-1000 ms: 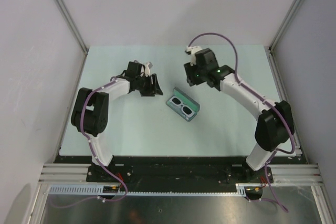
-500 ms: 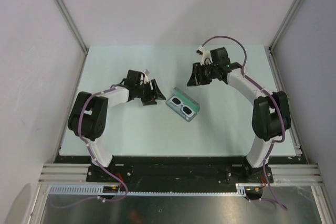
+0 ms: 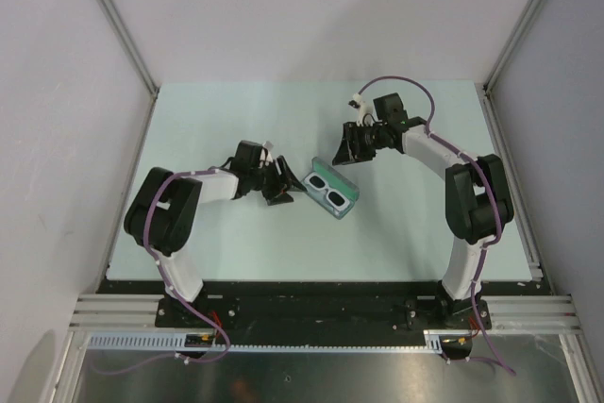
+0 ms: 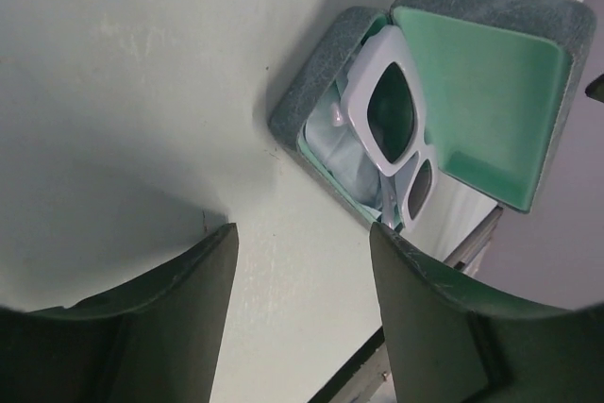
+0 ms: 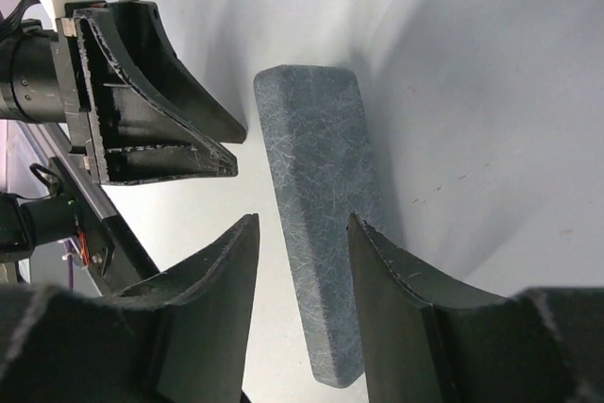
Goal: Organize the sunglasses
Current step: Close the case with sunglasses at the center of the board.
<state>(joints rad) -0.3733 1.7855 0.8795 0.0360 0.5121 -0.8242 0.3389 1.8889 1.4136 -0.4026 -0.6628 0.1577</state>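
Note:
The white-framed sunglasses with dark lenses lie inside the open grey felt case, on a pale blue cloth. In the left wrist view the sunglasses sit beside the raised lid's teal lining. My left gripper is open and empty, low over the table just left of the case, also in its own view. My right gripper is open behind the case. In the right wrist view its jaws straddle the lid's grey outer face without touching it.
The pale green table ends at a black front rail. White walls close in the back and both sides. The left gripper's black fingers show in the right wrist view, just left of the case.
Both arms have come down and in toward the case. The left gripper moved right, up to the case's left side. The right gripper moved down to the lid.

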